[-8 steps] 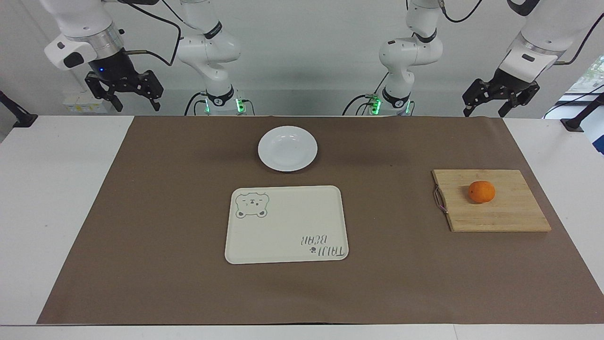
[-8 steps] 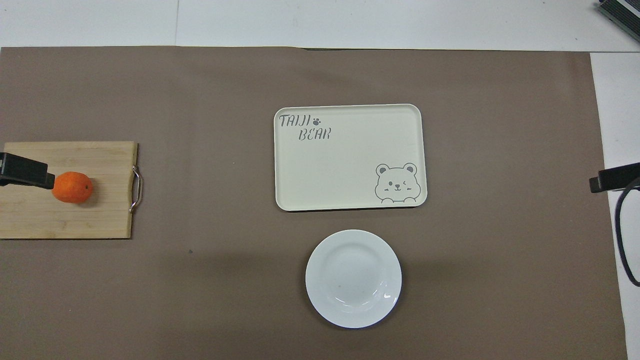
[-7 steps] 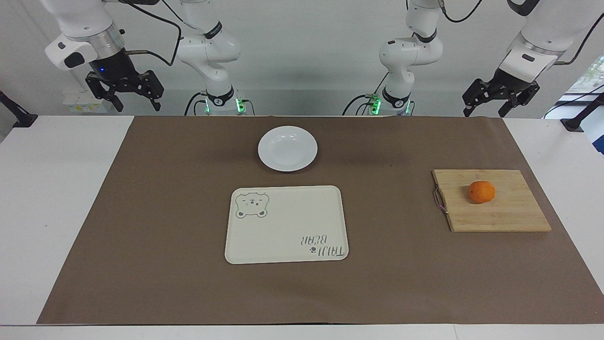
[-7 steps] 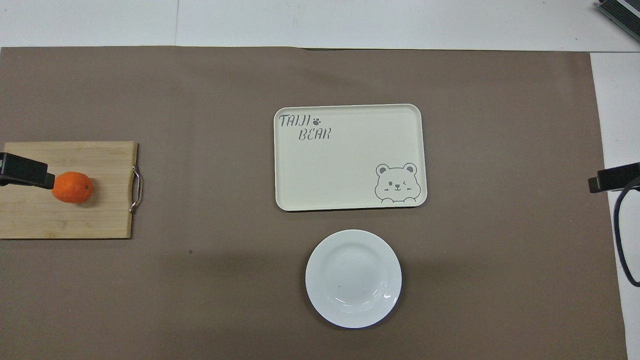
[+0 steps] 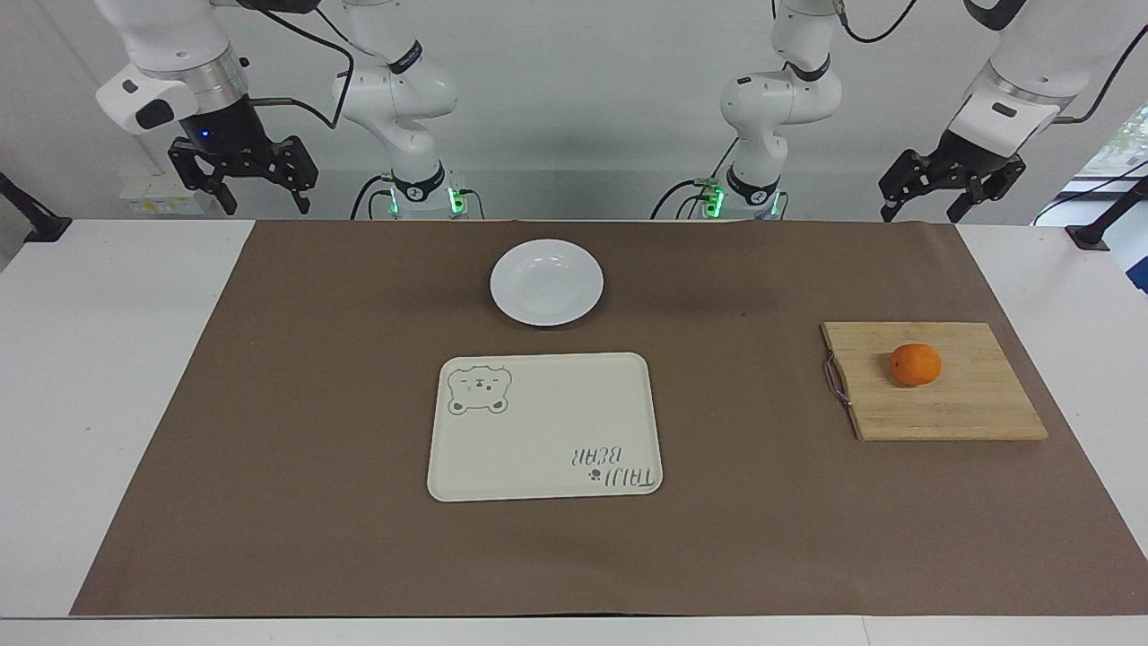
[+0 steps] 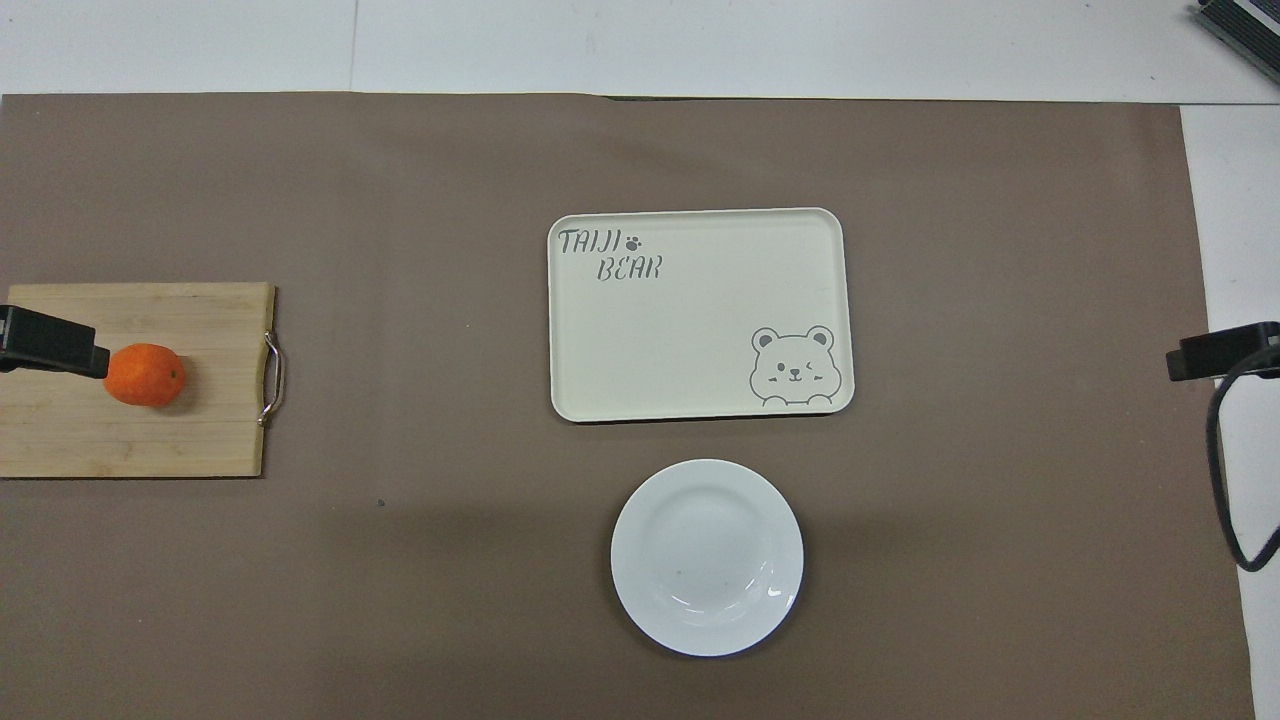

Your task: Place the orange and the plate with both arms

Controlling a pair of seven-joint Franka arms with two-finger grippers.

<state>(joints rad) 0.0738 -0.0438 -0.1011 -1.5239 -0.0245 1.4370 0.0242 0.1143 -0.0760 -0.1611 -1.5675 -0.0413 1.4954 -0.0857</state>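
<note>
The orange [image 5: 916,364] [image 6: 145,374] rests on a wooden cutting board [image 5: 969,404] toward the left arm's end of the table. The white plate [image 5: 546,282] [image 6: 706,557] lies empty on the brown mat, midway between the two arm bases. My left gripper [image 5: 924,208] [image 6: 50,342] hangs open and empty, high over the board's end of the mat, well clear of the orange. My right gripper [image 5: 262,199] [image 6: 1215,352] is also open and empty, raised over the mat's edge at the right arm's end.
A cream rectangular tray [image 5: 544,426] [image 6: 700,315] with a bear drawing lies on the mat, farther from the robots than the plate. The cutting board [image 6: 200,440] has a metal handle on its side toward the tray. White tabletop borders the brown mat [image 5: 314,404].
The right gripper has shifted a little toward the middle of the table. The left arm, orange and plate have not moved.
</note>
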